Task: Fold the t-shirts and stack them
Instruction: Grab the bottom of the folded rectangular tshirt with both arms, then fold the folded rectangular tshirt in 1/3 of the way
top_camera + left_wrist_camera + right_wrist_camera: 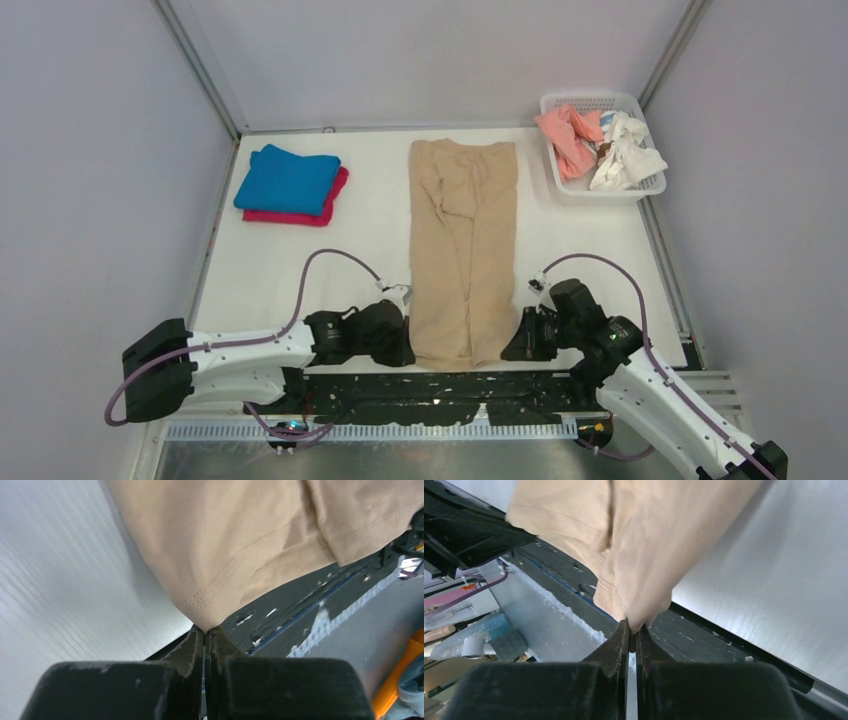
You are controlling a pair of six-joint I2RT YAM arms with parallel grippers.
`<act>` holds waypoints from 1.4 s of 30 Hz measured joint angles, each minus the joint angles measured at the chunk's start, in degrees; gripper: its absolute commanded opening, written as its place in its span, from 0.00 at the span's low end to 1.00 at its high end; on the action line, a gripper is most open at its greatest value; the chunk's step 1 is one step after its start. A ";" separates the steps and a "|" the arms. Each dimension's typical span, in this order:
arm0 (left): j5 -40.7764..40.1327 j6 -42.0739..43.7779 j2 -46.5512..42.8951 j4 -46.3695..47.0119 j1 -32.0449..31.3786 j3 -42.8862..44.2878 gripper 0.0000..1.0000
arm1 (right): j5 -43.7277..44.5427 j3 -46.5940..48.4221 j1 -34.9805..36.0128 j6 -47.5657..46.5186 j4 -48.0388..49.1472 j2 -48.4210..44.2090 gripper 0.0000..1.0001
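Note:
The tan t-shirt (462, 250) lies as a long narrow strip down the middle of the table, sleeves folded in. My left gripper (403, 345) is shut on its near left corner; the left wrist view shows the hem corner (205, 615) pinched between the fingertips. My right gripper (512, 345) is shut on its near right corner (634, 605). A folded bright blue t-shirt (287, 180) lies on a folded magenta-pink t-shirt (335, 200) at the back left. The salmon-pink t-shirt (568, 135) and white t-shirt (625, 150) sit crumpled in the basket.
The white mesh basket (600, 192) stands at the back right corner. A black strip (450, 385) runs along the near table edge under the tan shirt's hem. Grey walls enclose the table on three sides.

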 measured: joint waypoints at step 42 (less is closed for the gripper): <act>5.55 25.53 39.12 -7.87 33.59 53.02 0.00 | 30.62 31.21 -12.41 -9.57 39.30 46.60 0.06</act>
